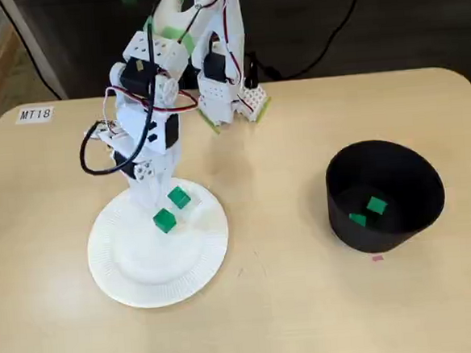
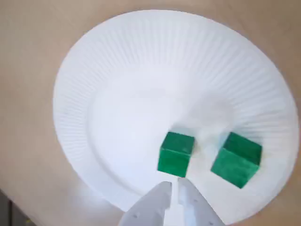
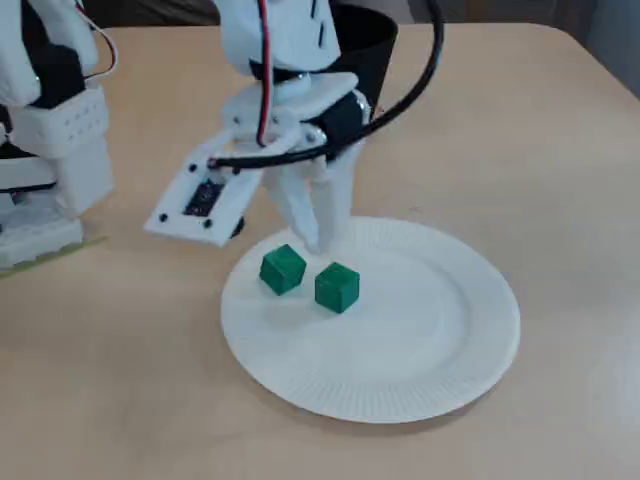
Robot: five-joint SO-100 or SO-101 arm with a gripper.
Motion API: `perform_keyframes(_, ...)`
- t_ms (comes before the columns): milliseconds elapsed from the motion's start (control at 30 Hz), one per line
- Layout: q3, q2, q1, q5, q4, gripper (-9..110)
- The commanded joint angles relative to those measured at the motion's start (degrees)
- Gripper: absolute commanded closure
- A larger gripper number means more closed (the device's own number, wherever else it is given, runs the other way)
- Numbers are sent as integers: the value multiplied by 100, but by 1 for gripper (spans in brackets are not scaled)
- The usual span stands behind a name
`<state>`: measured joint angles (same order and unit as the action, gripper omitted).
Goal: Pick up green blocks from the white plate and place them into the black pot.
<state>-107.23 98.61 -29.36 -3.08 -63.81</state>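
– Green blocks [image 3: 337, 287]: count & place?
– 4 total. 2 on the white plate [image 1: 130, 289], side by side near its rim, close but apart. 2 more at the bottom of the black pot [image 1: 385, 235], which sits right of the plate in a fixed view, well apart from it.
– Which way do they point? Long axis?
– Approx. cubes, so no long axis to speak of. The plate pair lie flat. In wrist view the left block [image 2: 176, 154] sits square-on to the camera, and the right block [image 2: 236, 159] is turned a bit, one edge fwd.
– Gripper?
– Gripper [image 2: 174, 186] hangs tip-down over the plate, just beside the left block; contact w/ it, can't tell. Jaws nearly together, only a thin slit btwn the tips, nothing in them.
– Rest?
– 1 plate, 1 pot, 1 arm [image 1: 144, 78], all on a tan table [image 1: 310, 317] w/ a label "MT18" [image 1: 35, 114] near one corner.
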Motion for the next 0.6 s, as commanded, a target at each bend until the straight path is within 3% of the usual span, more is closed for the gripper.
perform_keyframes(0,281,18,-70,483,-448,95)
perform_keyframes(267,316,-123,-18,475,-932,80)
perform_keyframes(567,325,-466,53,387,-237,81)
